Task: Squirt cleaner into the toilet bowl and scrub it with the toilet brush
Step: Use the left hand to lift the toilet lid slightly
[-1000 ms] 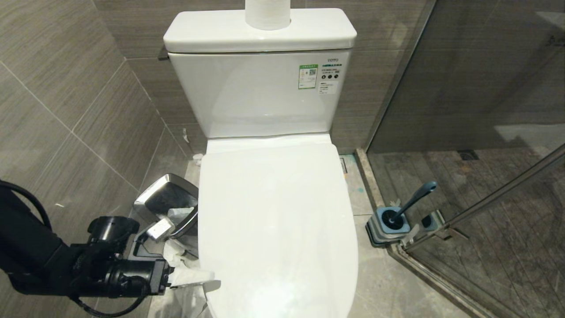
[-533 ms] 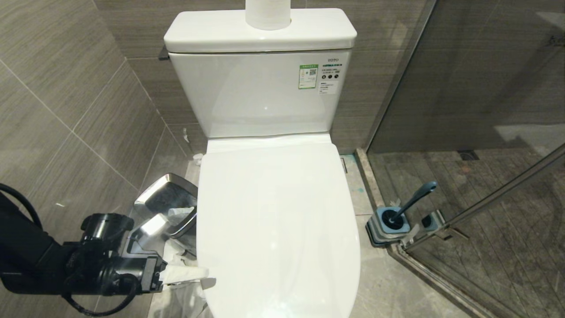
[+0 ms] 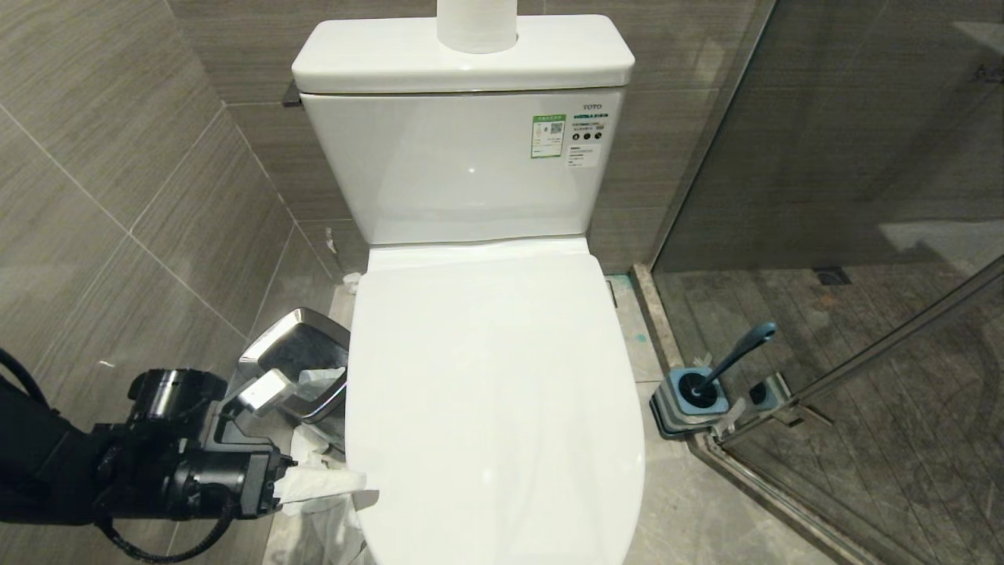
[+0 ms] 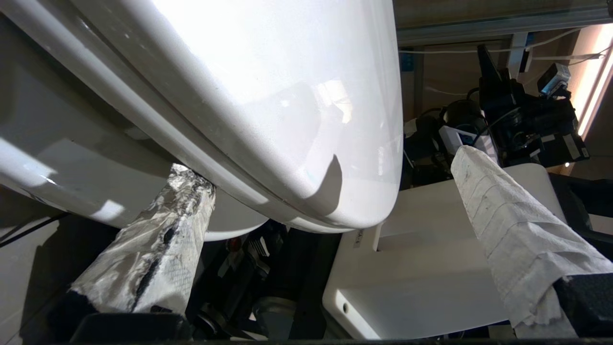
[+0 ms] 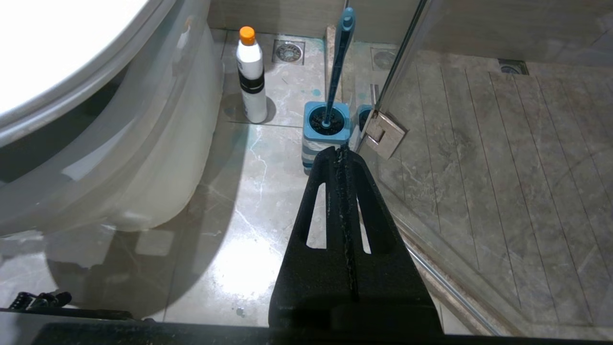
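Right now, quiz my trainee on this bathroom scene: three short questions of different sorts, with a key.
1. True or false: the toilet lid is fully raised.
2. Where does the toilet brush stand? A) in its holder on the floor B) in the left tool C) on the tank
3. Fill in: the right tool is ____.

Key: 1 false; 2 A; 3 shut
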`<state>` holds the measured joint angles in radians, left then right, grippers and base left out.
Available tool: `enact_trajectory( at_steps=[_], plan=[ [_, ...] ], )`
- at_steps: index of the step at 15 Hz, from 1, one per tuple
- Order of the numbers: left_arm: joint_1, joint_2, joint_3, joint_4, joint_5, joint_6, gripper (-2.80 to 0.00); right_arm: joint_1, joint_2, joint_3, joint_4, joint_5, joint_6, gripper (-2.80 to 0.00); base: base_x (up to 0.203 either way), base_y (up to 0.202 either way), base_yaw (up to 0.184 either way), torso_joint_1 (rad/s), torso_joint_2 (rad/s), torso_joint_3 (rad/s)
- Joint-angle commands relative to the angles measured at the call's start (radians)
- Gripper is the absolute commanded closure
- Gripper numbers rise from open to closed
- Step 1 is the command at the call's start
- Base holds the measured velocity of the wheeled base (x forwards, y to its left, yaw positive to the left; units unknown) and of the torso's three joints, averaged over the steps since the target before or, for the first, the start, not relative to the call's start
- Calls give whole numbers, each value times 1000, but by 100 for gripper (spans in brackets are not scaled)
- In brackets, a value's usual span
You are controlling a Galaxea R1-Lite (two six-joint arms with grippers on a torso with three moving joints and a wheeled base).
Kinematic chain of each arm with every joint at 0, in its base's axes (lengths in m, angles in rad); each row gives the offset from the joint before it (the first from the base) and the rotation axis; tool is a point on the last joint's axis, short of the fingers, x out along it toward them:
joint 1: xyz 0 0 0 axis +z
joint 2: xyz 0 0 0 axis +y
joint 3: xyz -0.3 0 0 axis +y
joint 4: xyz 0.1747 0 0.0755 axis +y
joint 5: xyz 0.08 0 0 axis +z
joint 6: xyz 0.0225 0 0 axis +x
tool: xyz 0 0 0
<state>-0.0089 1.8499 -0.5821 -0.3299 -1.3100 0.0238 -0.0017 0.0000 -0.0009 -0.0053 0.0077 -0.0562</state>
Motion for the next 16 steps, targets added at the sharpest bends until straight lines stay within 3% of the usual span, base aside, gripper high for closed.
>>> enact_trajectory(
  at_steps=[1,12,16],
  plan=[
    [-5,-34,6,1,-8,-2,-280,0,2,1,-1,0,-1,0,0,0,0,0,0,0],
    [-26,-121,42,56,13,-5,-280,0,2,0,-1,2,-1,0,0,0,0,0,0,0],
    [-40,-156,42,98,54,-4,-280,0,2,1,-1,0,-1,0,0,0,0,0,0,0]
  ],
)
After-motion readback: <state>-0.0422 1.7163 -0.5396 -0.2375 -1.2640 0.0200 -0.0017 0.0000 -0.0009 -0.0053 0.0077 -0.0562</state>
